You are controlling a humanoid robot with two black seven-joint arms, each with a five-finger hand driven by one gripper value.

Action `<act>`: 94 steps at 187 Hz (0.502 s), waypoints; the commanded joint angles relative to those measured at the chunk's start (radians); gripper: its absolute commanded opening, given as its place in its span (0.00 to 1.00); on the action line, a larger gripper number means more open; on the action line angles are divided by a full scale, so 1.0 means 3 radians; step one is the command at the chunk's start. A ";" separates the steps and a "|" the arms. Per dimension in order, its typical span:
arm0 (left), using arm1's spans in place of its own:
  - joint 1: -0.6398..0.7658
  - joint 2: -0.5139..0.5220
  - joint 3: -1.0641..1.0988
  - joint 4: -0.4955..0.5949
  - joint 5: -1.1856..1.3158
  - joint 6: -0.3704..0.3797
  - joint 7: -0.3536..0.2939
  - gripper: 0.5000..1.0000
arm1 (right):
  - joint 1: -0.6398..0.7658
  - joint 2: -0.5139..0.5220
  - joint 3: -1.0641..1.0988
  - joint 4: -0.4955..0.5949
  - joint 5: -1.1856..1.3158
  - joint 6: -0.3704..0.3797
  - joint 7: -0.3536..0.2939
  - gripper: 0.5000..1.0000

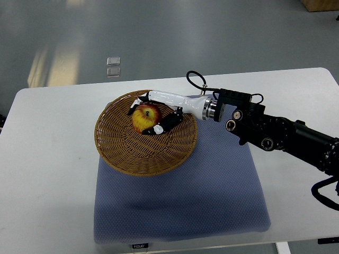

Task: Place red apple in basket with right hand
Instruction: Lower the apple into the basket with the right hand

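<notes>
The right hand [159,114] gripped the red apple [145,117] inside the basket [127,153], fingers partly hiding it (left arm unseen). Basket overlapped a blue mat [212,196] on the white table [47,174]; grey floor beyond.

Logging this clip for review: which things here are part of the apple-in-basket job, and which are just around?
Part of the job:
red apple, inside the basket
wicker basket
right hand, fingers around the apple

Just around:
blue mat under the basket
white table
two small clear items on the floor beyond
</notes>
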 commanded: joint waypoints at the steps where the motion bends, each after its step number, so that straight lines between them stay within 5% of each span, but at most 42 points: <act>1: 0.0000 0.0000 0.0000 0.0000 0.0000 0.0000 0.0000 1.00 | -0.0001 0.0016 0.0002 0.0000 0.0012 0.0000 0.0003 0.62; 94: 0.0000 0.0000 0.0000 0.0000 0.0000 0.0000 0.0000 1.00 | -0.0021 0.0032 0.0007 0.0005 0.0017 0.0000 0.0003 0.69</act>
